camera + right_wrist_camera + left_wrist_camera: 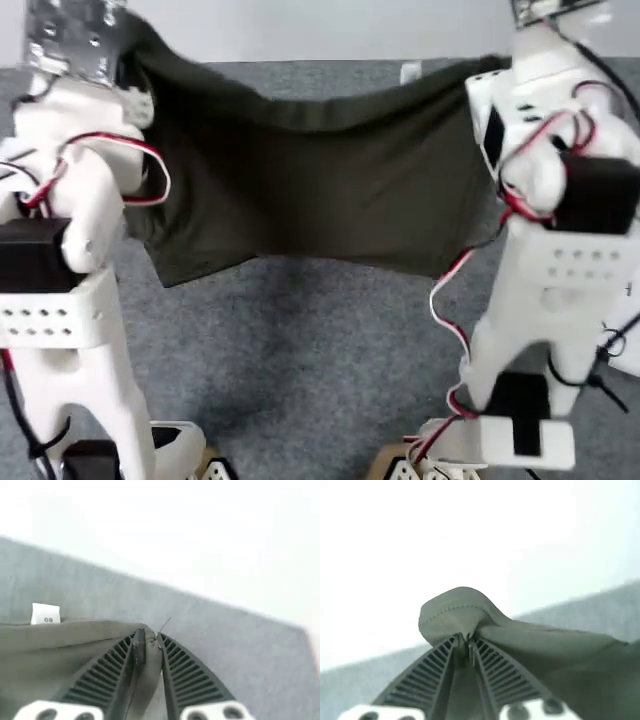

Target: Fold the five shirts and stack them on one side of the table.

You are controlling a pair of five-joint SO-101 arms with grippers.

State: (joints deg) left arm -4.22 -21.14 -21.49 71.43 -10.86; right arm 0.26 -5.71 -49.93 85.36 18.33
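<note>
Plainly, one dark green shirt (320, 190) is held stretched between the two claws, over the grey table (300, 390). The left claw (466, 641) is closed on a bunched, stitched edge of the cloth at the far left. The right claw (148, 639) is closed on a fold of the cloth at the far right, and a small white label (46, 615) is seen just beside the far edge of the cloth near it. The long axis of the shirt is thus laid left to right, drawn fairly straight along the far edge. The rest falls toward the near side, lower at the left; whether the near hem touches the table cannot be told. Neither arm is nearer, since each end is already gripped. The coming move is judged to be a lay-down or a fold. As the cloth lies between the claws and nearward of both, both would need to be lowered evenly, lest the span sag or twist
</note>
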